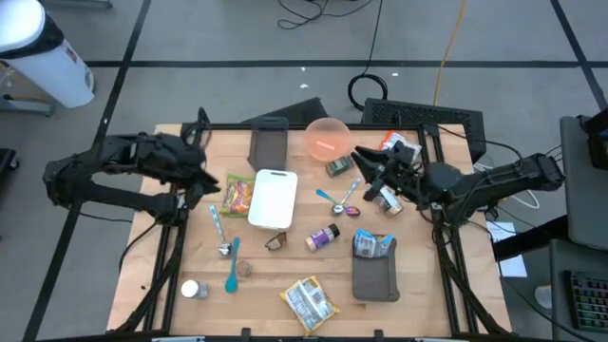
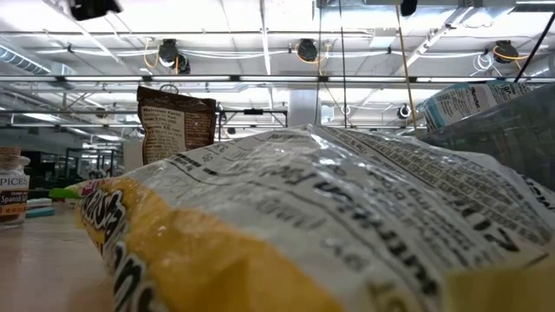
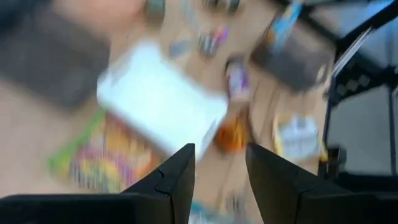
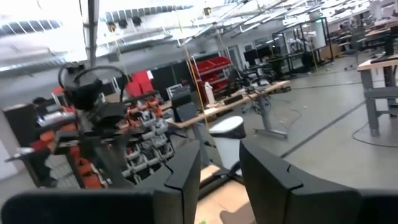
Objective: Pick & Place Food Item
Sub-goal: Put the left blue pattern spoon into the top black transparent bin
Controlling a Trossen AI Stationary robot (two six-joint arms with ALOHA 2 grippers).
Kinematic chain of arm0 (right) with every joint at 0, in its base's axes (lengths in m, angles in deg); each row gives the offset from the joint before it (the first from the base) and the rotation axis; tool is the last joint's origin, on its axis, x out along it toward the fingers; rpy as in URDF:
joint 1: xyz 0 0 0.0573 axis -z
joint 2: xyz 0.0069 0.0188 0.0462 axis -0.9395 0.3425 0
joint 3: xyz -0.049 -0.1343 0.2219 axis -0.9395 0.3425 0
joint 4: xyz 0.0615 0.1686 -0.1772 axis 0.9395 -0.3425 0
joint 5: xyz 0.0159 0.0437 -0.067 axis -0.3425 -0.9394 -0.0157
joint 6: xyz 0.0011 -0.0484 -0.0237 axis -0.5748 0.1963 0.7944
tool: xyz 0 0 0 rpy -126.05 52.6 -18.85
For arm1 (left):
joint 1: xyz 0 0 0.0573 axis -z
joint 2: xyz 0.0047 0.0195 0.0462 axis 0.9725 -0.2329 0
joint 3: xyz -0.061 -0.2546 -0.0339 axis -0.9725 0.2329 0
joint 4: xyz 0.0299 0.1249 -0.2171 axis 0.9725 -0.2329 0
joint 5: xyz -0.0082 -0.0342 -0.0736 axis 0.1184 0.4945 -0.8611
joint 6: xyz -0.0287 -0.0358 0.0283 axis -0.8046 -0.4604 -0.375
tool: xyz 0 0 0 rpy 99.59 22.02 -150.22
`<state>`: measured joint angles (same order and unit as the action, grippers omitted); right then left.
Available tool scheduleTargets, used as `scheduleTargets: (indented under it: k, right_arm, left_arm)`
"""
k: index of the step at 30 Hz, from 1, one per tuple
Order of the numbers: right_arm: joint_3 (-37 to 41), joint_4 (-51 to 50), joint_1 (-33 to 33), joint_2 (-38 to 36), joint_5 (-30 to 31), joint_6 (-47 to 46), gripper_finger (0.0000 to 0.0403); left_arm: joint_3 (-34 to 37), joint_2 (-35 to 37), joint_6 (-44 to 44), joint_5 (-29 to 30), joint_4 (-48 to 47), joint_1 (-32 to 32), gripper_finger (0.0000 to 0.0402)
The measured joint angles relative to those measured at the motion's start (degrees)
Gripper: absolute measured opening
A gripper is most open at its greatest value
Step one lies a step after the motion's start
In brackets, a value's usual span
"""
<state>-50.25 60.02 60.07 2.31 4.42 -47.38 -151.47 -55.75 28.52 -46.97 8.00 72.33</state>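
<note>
Food items lie about the wooden table [image 1: 171, 252]. A colourful snack bag [image 1: 237, 195] lies flat beside a white board [image 1: 273, 198]. A yellow-and-white chip bag [image 1: 309, 302] rests near the front edge and fills the low view [image 2: 303, 225]. A blue packet [image 1: 372, 245] lies on a grey tray [image 1: 376, 280]. My left gripper [image 1: 207, 180] hovers open at the table's left, tilted toward the snack bag [image 3: 106, 155] and the board [image 3: 158, 102]. My right gripper [image 1: 366, 171] is open, raised over the right half and tipped up toward the room [image 4: 219, 149].
At the back stand a second grey tray [image 1: 268, 142], a pink bowl [image 1: 328, 138] and a green can [image 1: 339, 167]. Spoons [image 1: 337, 198], a spice bottle [image 1: 323, 236], a small brown snack packet, a teal spoon [image 1: 233, 268] and a small jar [image 1: 193, 289] are scattered mid-table.
</note>
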Motion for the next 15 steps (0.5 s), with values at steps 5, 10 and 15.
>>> scheduleTargets:
  k: [5, 10, 15]
  right_arm:
    - [0.0, 0.0, 1.6, 2.6, -0.1, 0.0, 0.0102]
    - [0.0, -0.5, 2.7, 4.5, -0.1, 0.0, 0.0102]
    - [0.0, -0.5, 2.8, 4.8, -0.1, 2.0, 0.0102]
  left_arm:
    - [0.0, -2.7, -10.5, 0.0, -9.4, 8.3, 0.0150]
    - [0.0, -7.6, -20.0, 3.2, -8.7, 20.4, 0.0149]
    - [0.0, -15.2, -27.4, 7.9, -7.8, 32.6, 0.0149]
